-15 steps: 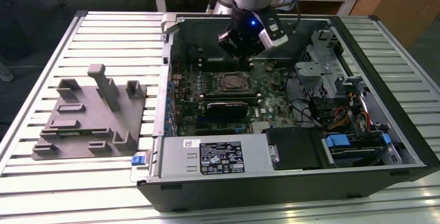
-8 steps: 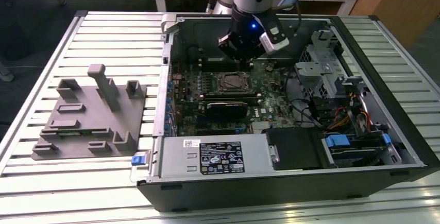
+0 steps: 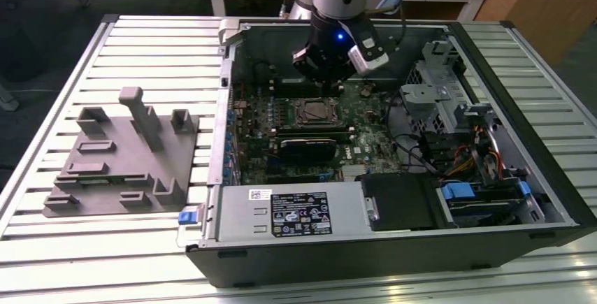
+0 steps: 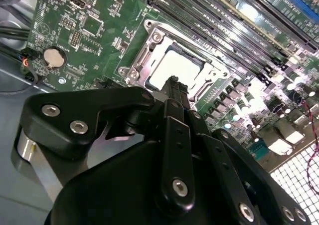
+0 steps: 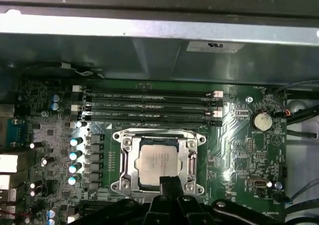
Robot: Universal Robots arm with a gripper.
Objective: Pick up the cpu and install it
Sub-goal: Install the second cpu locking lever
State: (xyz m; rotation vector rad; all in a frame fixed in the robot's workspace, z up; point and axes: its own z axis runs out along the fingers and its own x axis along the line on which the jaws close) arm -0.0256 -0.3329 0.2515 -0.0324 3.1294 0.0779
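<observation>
The gripper (image 5: pixel 169 185) is closed, half cut off, just above the cpu (image 5: pixel 158 162) sitting in its socket (image 5: pixel 122 161).

We see the computer case (image 3: pixel 392 248) lying open on the slatted table (image 3: pixel 56 262), with the moulded tray (image 3: pixel 121 171) beside it toward the exterior view's left. Inside the case lies the motherboard (image 3: pixel 279 129). The cpu (image 3: pixel 314 112) sits in its socket (image 5: pixel 159 161) on that board, with the memory slots (image 5: pixel 149 105) between the socket and the case wall. The gripper (image 3: pixel 322 75) hangs above the board, just beside the socket. A black card lies on the socket's other side.
</observation>
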